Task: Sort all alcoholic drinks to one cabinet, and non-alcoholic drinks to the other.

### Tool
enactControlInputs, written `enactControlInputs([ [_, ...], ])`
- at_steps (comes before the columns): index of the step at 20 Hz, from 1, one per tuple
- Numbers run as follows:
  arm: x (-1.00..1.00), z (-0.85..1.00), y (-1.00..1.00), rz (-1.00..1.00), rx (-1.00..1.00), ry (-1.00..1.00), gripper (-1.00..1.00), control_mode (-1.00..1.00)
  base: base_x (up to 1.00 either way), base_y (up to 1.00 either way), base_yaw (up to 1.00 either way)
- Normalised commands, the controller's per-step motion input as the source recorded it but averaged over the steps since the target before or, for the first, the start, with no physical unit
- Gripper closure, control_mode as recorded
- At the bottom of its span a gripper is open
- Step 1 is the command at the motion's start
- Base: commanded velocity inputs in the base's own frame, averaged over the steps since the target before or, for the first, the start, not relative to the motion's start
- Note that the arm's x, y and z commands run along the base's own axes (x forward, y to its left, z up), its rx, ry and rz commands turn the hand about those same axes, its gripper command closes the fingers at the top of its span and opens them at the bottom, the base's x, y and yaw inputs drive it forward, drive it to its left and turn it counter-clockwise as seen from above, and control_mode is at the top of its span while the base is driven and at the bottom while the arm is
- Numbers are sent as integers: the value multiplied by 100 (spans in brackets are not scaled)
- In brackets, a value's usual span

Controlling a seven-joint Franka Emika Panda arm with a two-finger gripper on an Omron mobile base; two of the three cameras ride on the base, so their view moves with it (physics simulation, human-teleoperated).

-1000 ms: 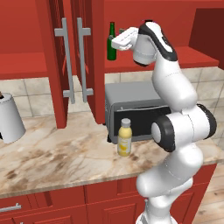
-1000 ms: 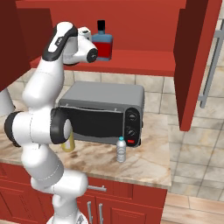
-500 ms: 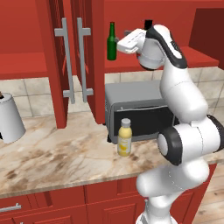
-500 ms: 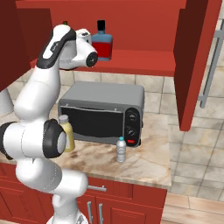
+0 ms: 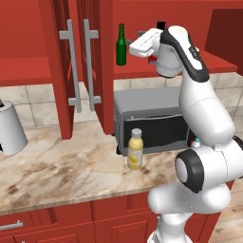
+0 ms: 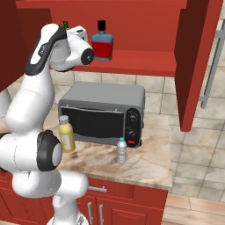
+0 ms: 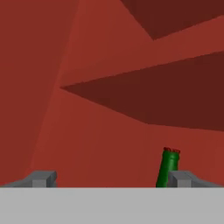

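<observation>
With jaws spread and empty, the gripper (image 5: 139,42) hangs just beside the upright green bottle (image 5: 121,45), its neck rising by one fingertip (image 7: 181,178).

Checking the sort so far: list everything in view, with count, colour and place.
green bottle: one, dark green, upright on the cabinet shelf.
square bottle: one, red and blue, black cap, on the same shelf.
juice bottle: one, pale yellow, on the counter before the oven.
water bottle: one, clear, on the counter near the oven's knobs.
toaster oven: one, grey, on the counter.
cabinet doors: red, silver bar handles, swung open.
paper towel roll: one, white-grey, at the counter's left.
gripper: white, fingers open, up at the shelf beside the green bottle.
</observation>
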Motion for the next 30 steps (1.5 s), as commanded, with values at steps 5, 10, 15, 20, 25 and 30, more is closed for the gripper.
enactControlInputs([
  [5, -42, 11, 0, -1, -13, 6, -100, -100, 0, 0, 0],
  [10, -55, 0, -3, -2, -10, 9, -100, -100, 0, 0, 0],
  [15, -48, -3, -11, -1, -7, 10, -100, -100, 0, 0, 0],
  [20, -48, -12, -24, 0, -3, 6, -100, -100, 0, 0, 0],
  [25, -54, -21, -30, 0, 0, 1, -100, -100, 0, 0, 0],
  [30, -38, -44, -14, 0, 0, 3, -100, -100, 0, 0, 0],
])
